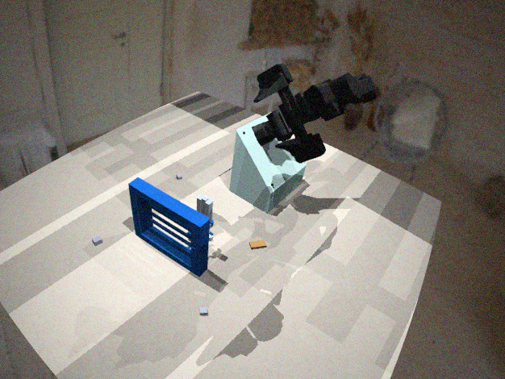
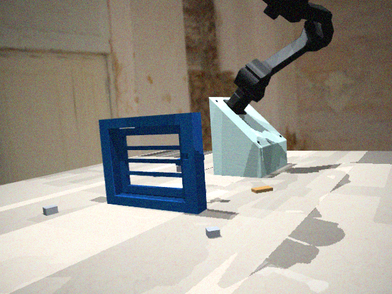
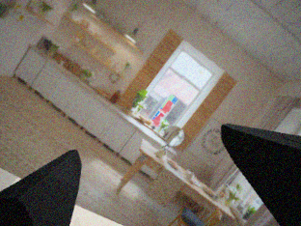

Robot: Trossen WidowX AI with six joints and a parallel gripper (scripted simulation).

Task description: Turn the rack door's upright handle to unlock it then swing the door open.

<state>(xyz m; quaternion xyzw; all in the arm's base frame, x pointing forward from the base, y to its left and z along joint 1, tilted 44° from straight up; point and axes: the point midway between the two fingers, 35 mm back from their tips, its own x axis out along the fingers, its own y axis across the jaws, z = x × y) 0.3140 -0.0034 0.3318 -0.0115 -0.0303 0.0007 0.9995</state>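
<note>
well, the blue door (image 1: 170,226) (image 2: 154,161) sits lower than the hand (image 1: 285,116), off to one side.

Your setting: a home interior, kitchen and living space in one. You have, in the wrist view: one long run of pale low cabinets (image 3: 92,111); one bright window (image 3: 180,82) with brown side panels; potted greenery (image 3: 140,98); one wooden table (image 3: 185,179), plants near it. In your top view: one panelled room door (image 1: 102,73) with a lever handle (image 1: 119,35).
</note>
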